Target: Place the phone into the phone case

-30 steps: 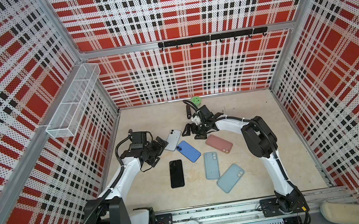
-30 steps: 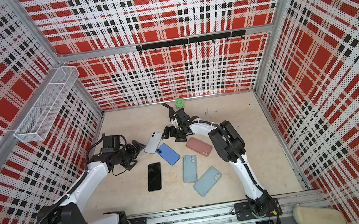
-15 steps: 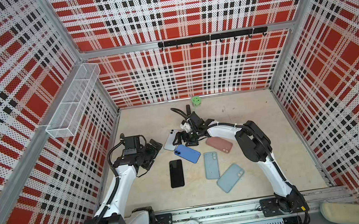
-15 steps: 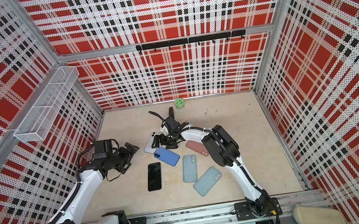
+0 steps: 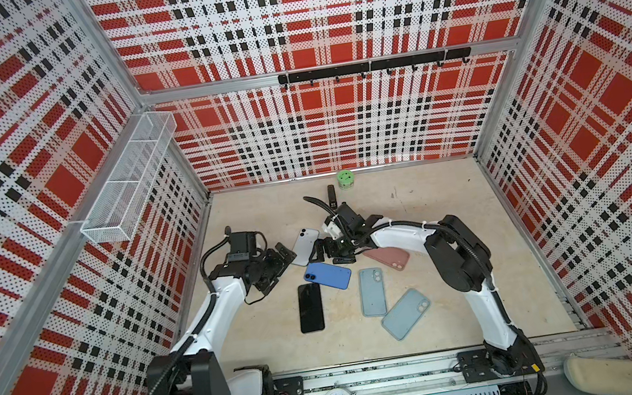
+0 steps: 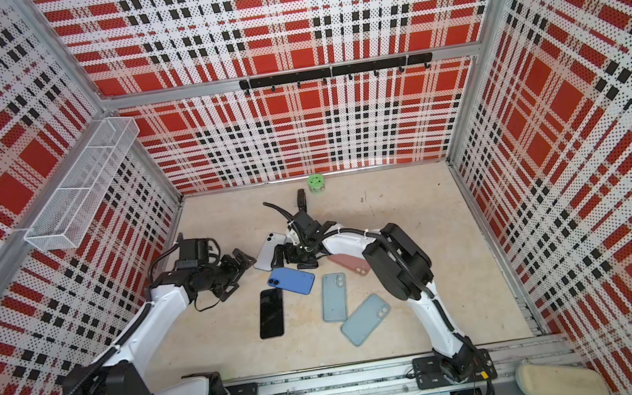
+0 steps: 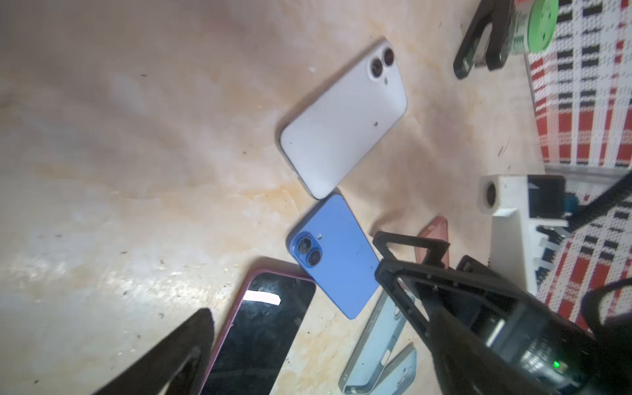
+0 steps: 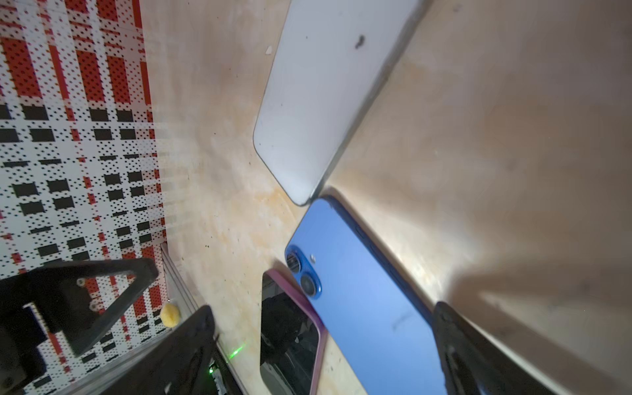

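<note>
While right pincer [image 5: 329, 253] gapes beside white phone [image 5: 306, 246], left arm [image 5: 220, 304] bent

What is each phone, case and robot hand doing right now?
white phone, face down
blue phone, face down
black phone, screen up, in a pink-rimmed case
pink case, flat, partly hidden
rear light blue case, flat
front light blue case, flat
left gripper, open, empty
right gripper, open, empty

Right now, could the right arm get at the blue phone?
Probably yes. The right end effector hangs open right at the blue phone, nothing between them, though the white phone lies at the blue one's corner and might get nudged.
</note>
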Available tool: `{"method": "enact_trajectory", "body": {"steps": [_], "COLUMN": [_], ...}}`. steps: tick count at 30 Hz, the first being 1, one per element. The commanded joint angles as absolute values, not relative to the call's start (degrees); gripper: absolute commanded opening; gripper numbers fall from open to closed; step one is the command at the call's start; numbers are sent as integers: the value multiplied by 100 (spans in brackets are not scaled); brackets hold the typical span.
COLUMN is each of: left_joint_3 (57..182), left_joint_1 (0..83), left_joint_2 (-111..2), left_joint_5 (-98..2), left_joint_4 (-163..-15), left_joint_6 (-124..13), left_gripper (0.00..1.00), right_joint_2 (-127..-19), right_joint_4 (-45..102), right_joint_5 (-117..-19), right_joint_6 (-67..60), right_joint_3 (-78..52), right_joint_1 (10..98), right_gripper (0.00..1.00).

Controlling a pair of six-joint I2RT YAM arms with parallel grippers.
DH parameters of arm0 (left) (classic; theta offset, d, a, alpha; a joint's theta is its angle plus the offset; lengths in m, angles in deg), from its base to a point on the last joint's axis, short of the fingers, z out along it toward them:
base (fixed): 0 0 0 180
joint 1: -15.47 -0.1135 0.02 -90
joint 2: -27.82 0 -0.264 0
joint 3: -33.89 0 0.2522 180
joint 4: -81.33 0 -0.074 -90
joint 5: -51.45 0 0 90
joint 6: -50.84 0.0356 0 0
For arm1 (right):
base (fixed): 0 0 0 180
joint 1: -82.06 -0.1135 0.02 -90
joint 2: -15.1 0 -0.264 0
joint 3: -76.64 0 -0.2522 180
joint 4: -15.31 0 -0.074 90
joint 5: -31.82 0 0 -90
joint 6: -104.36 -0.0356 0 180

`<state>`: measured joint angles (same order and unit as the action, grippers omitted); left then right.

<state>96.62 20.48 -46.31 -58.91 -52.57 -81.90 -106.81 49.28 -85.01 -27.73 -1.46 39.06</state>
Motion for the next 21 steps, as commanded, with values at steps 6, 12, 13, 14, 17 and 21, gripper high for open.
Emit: {"method": "enact_trajectory", "body": {"steps": [6,12,13,14,17,21], "left_joint_3": [9897,9964,9983,10007,10075,10157], "left_joint_1": [2206,2195,2199,2215,2274,2342], "left_joint_2": [-5580,-6313,-6402,-6491,-6642,-6814], "left_joint_5": [-6290,-6778,-6816,-6826,-6786,-6740], "left_joint_4": [-5926,-6518,-6566,-6597,-6634,-6648], "left_joint_6": [-8115,-8308,-8327,-8337,-8334,-8310], "left_gripper": [99,100,100,99,99,97], "right_joint_2": [-9405,-9383,-9402,-9428,-9509,-9615], "right_joint_4": [4386,3870,3820,3761,3764,3723], "right_joint_5": [-8250,-8569,-8606,-8653,-8708,-8793], "right_joint_6": [-3353,-3545,-3566,-3583,-3560,-3569], "right_joint_3": [-1722,-2120,-2148,-2162,-2141,-2156], "right_joint_1": [3922,3924,3926,3920,3961,4044], "right_gripper": [100,100,100,100,100,100]}}
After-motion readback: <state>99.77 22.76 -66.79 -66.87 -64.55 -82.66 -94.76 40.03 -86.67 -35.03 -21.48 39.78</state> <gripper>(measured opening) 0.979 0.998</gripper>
